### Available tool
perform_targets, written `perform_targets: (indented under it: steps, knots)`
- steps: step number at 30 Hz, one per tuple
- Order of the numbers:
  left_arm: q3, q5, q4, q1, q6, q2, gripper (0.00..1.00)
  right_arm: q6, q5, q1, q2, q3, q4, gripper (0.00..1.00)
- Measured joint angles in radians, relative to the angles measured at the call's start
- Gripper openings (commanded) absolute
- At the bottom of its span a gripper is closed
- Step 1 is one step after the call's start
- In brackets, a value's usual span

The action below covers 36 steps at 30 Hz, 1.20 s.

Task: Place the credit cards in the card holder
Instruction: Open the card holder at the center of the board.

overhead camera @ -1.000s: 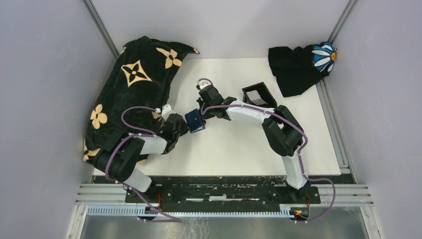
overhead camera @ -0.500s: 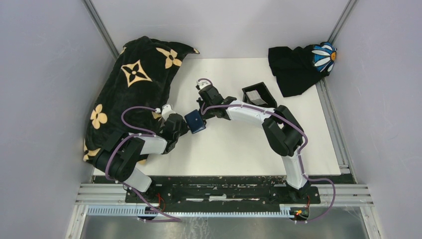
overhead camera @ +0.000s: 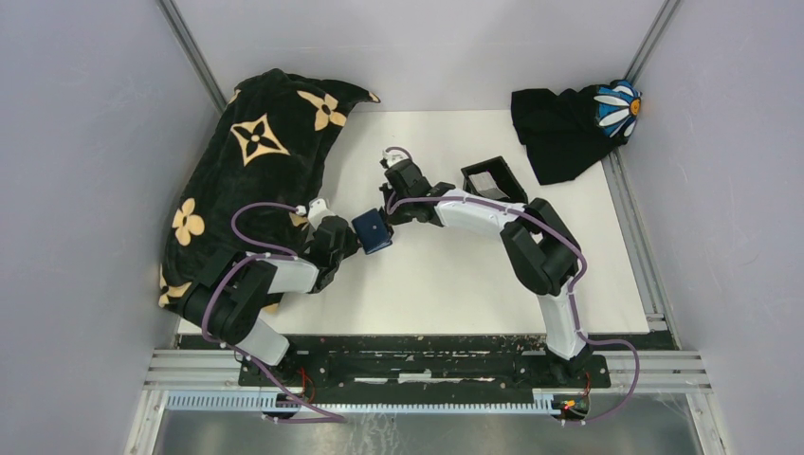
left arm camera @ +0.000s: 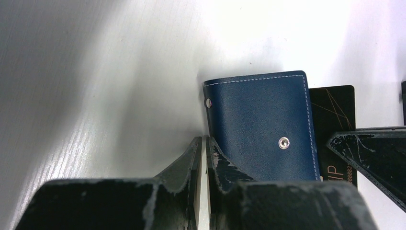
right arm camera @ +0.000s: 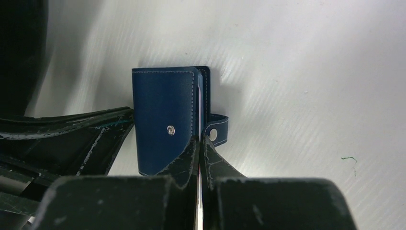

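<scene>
card holder: we judge it light, floppy; pinch cover edge | dark card: stiff, slick | left gripper, right gripper: jaws near-shut, hold unclear

"How much of the dark card shows, right of centre in the left wrist view?"

"A strip only. The card holder covers its left part, and the right gripper's finger hides part of its right edge."

"And from above?"

"Too small to tell."
</scene>
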Motion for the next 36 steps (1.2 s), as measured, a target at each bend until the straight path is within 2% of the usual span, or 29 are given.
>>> perform_targets:
  steps: [17,36]
  knots:
    - [0.0,0.003,0.043,0.001,0.0,0.025,0.13,0.136,-0.087,-0.066,0.0,-0.097,0.15,0.01]
    - [0.0,0.007,0.054,0.001,0.0,0.031,0.14,0.025,0.001,-0.053,-0.019,-0.092,0.119,0.01]
